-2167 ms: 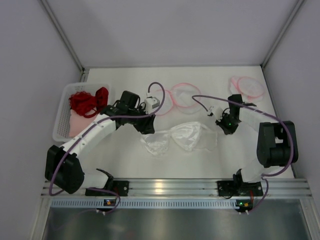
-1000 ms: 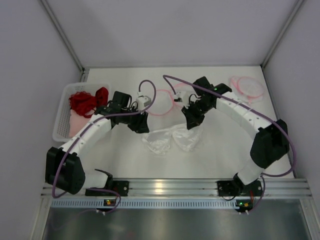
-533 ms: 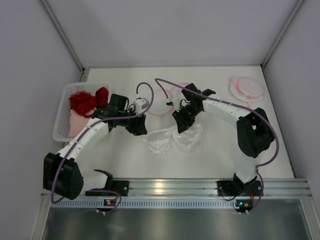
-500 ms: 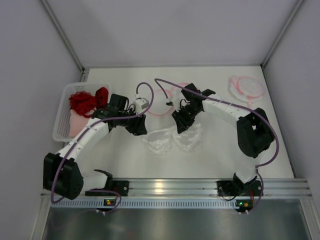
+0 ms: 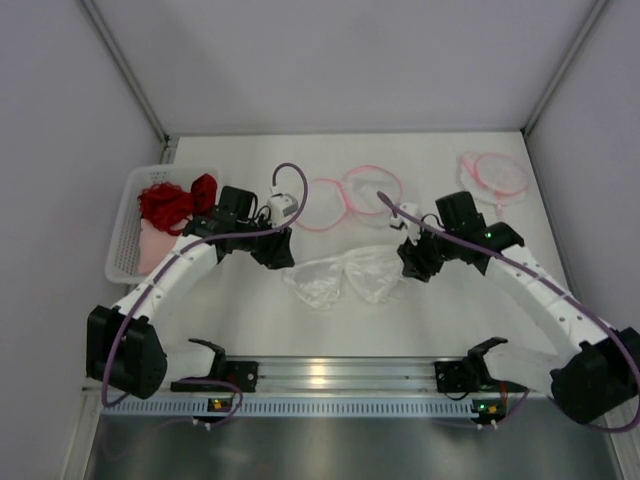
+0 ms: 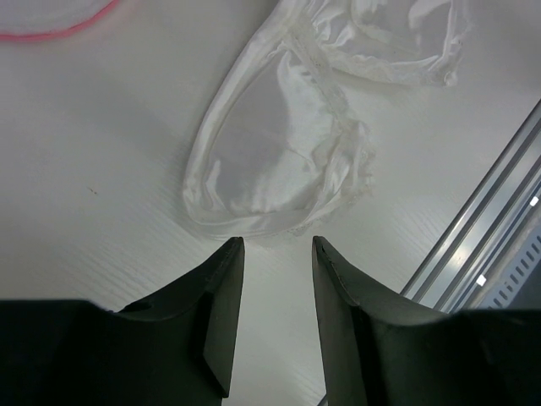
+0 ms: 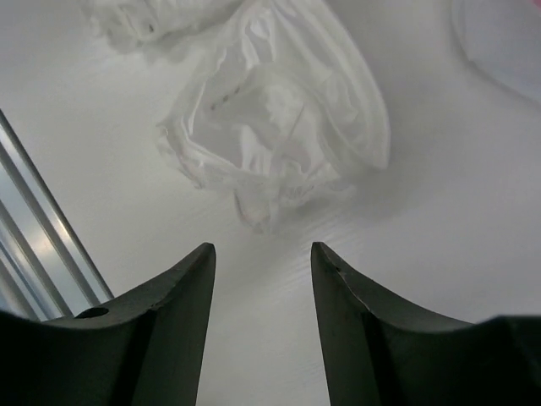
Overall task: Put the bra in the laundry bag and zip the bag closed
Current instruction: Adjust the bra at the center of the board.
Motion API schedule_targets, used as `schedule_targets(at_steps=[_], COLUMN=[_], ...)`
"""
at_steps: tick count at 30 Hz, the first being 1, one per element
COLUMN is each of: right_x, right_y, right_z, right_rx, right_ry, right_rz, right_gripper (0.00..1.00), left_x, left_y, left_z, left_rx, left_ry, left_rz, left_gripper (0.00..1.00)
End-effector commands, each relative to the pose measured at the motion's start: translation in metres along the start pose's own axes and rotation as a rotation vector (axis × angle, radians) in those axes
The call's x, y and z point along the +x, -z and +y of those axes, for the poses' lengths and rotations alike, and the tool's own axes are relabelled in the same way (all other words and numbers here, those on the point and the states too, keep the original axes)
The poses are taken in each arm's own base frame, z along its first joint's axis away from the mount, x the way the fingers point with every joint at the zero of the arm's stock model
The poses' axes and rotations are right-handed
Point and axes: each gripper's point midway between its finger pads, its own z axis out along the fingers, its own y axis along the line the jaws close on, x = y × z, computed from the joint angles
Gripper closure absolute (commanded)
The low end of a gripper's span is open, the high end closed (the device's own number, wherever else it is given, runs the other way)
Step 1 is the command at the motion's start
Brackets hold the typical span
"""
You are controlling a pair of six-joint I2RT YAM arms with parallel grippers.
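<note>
A white bra (image 5: 345,277) lies crumpled on the table's middle. Behind it lies the laundry bag (image 5: 352,190), flat white mesh with pink rims. My left gripper (image 5: 277,252) hovers at the bra's left end, open and holding nothing; in the left wrist view one cup (image 6: 270,152) sits just past the gripper (image 6: 277,245). My right gripper (image 5: 412,262) stands open at the bra's right end, apart from it. The right wrist view shows the bunched cup (image 7: 279,118) just ahead of the empty gripper (image 7: 262,251).
A white basket (image 5: 122,225) at the left holds red clothing (image 5: 175,200) and something pink. Another pink-rimmed mesh bag (image 5: 493,172) lies at the back right. An aluminium rail (image 5: 340,375) runs along the near edge. Grey walls close in the sides.
My right gripper has opened, let go of the bra and drawn back to the right. The bra's right cup now lies bunched further left. The left arm has barely moved.
</note>
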Motion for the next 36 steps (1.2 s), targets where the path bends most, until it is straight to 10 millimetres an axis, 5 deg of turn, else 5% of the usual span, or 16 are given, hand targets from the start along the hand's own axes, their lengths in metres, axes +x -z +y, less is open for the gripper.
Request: schedule_targets(at_steps=[1,6,17,19,24,30,36], right_x=[0.048,0.071,0.064,0.061,0.053,0.017,-0.014], right_y=[-0.011,-0.033,-0.076,-0.077,-0.055,-0.023,-0.03], right_z=[-0.005,-0.013,-0.012,-0.011,0.003,0.011,0.013], right_rx=[0.049,0.068,-0.039,-0.047,-0.088,-0.083,-0.139], right_ry=[0.124,0.119,0.003,-0.011,-0.03,-0.03,-0.085], right_rz=[0.066,0.098,0.08,0.085,0.085,0.014,0.003], right_gripper=[0.51,0.53,0.58,0.64,1.0,1.0,1.0], left_x=[-0.026,-0.028,-0.024,-0.021,-0.015,-0.011,-0.009], left_y=[0.005,0.0,-0.001,-0.002,-0.001,-0.004,-0.009], left_z=[0.002,0.005,0.009,0.008,0.007,0.007,0.011], left_rx=[-0.003,0.006,-0.01,-0.009,-0.01,0.007,0.003], left_ry=[-0.051,-0.025,-0.042,-0.038,-0.053,-0.047,-0.041], left_rz=[-0.058,-0.046,-0.035,-0.03,-0.026,-0.015,0.003], left_gripper=[0.56,0.57,0.56,0.57,0.57,0.57,0.57])
